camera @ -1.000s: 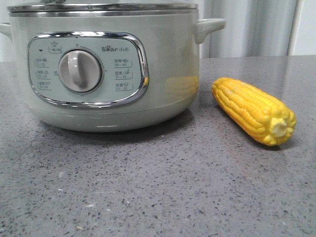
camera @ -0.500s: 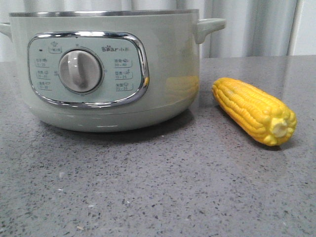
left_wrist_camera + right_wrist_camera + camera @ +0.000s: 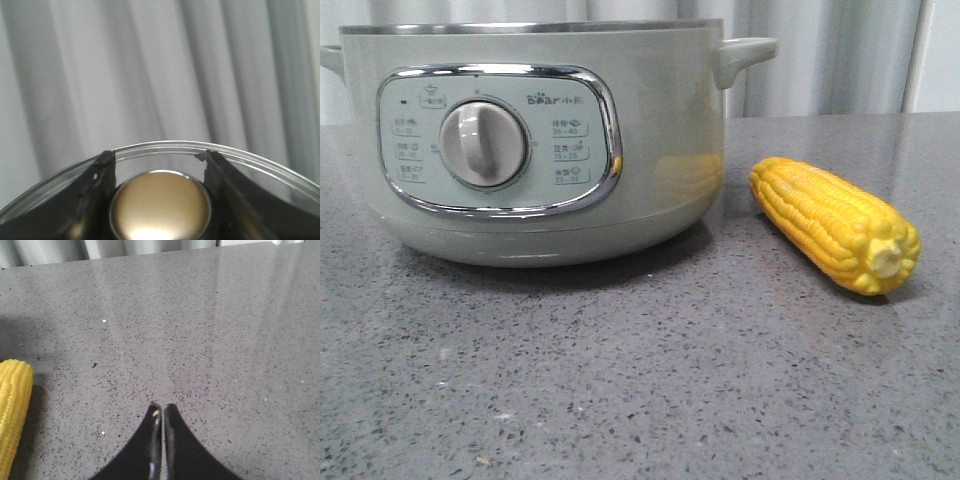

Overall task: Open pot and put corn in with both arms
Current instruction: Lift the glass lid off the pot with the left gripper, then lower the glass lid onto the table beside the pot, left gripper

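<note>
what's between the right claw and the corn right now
Nothing but bare grey counter. In the right wrist view the right claw is shut over the speckled surface, and the corn lies apart at the frame's edge, untouched.

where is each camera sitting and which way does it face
Front: low at table level, facing forward at the pale grey-green electric pot and yellow corn cob; no arm shows.
Left wrist: held up facing curtains, black fingers around the glass lid's metal knob.
Right wrist: looking down at the grey table, fingers together.
Shared: corn, front and right wrist.
</note>
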Motion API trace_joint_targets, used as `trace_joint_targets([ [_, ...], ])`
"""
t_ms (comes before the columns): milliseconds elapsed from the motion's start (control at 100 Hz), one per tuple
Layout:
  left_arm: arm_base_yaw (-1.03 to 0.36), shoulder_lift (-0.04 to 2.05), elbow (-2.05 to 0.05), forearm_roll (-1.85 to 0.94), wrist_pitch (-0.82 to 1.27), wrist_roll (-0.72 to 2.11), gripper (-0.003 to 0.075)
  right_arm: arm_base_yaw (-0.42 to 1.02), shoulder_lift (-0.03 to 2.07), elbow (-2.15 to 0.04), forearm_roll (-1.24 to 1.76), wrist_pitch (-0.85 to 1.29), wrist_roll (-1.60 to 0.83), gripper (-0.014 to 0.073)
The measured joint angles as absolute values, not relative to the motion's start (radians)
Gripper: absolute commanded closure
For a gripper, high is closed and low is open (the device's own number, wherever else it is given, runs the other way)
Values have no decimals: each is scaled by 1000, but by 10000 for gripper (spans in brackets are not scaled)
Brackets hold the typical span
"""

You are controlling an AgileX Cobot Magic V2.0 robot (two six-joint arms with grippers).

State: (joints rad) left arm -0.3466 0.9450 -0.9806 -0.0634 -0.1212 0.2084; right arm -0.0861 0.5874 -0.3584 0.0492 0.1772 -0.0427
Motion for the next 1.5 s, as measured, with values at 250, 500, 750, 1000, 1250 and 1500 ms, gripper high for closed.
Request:
trace_joint_targets([
  [250,-88,854,-902,-63,-16,210,741,-86,587,-358,49,177,-43,667],
  [500,16,846,-742,-145,-30,212,741,-86,587,-358,51,177,-43,667],
  [750,18,903,-602,-193,-104,212,741,-86,587,-358,51,177,-43,667],
  [1000,18,1005,-576,-197,-110,212,741,-86,587,-358,51,177,-43,667],
  [1250,-9,1153,-576,-197,-133,212,740,-86,587,-358,51,177,-42,667],
  [1500,-85,1261,-576,-197,-199,212,740,-86,587,-358,51,177,-42,667],
])
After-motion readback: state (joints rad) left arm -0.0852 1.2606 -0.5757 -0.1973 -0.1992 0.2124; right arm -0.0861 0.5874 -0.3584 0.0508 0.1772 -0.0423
